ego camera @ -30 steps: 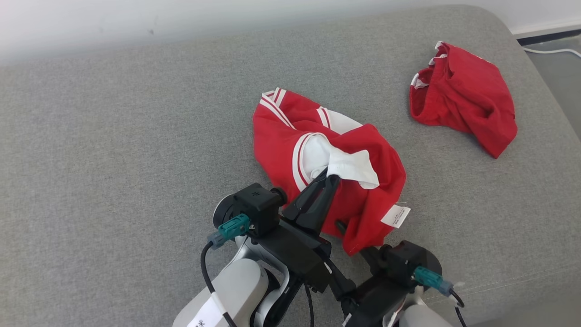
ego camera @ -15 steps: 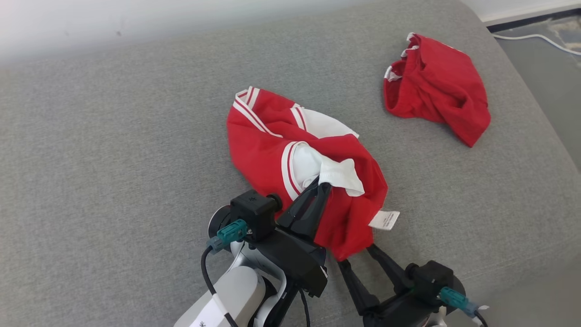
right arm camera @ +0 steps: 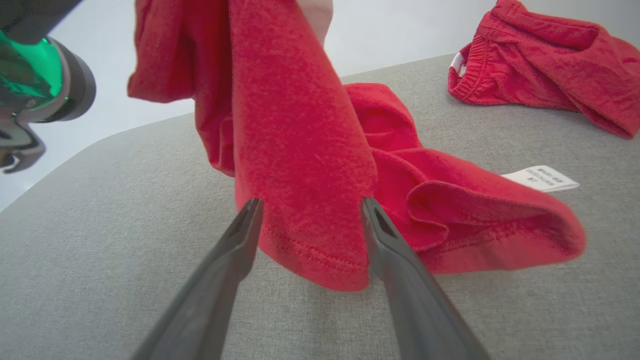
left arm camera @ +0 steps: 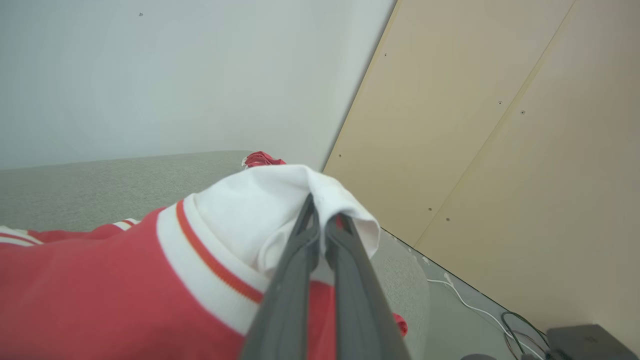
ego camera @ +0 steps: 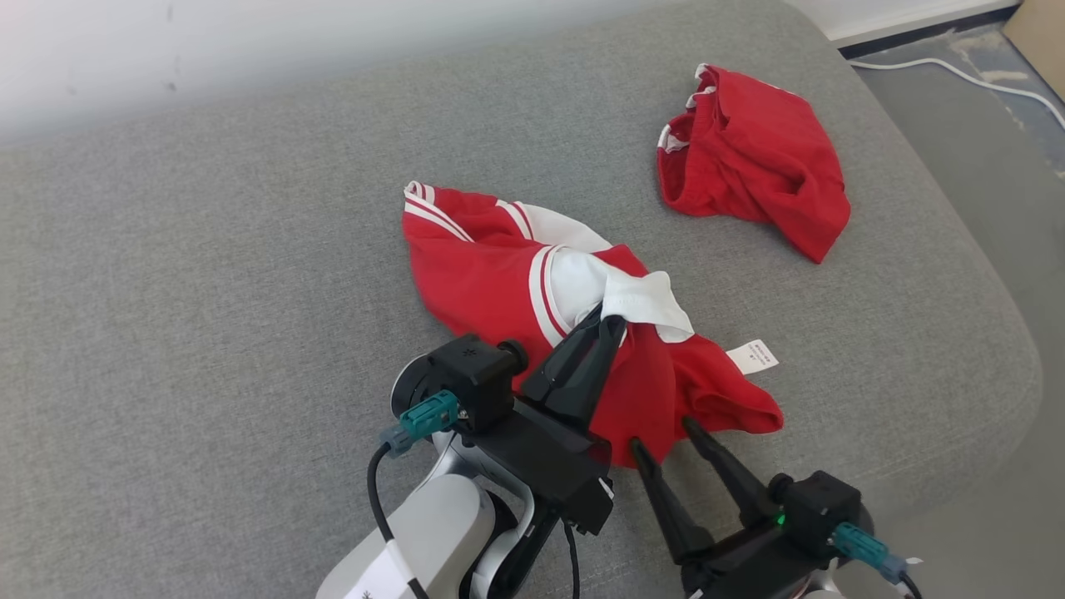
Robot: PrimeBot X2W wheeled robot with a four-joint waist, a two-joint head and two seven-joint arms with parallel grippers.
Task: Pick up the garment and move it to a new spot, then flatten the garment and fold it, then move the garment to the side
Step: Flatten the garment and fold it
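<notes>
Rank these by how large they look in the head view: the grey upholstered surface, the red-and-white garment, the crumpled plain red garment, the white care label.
Largest: grey upholstered surface
Second: red-and-white garment. It is nearer the camera, so its lead over the next is unsure.
Third: crumpled plain red garment
Smallest: white care label

A grey fabric cushion (ego camera: 208, 333) spreads across the head view, with a white wall (ego camera: 250, 50) at 12 o'clock and grey floor (ego camera: 998, 183) at 2 o'clock. Tan panels (left arm camera: 500, 125) stand at 3 o'clock in the left wrist view.
</notes>
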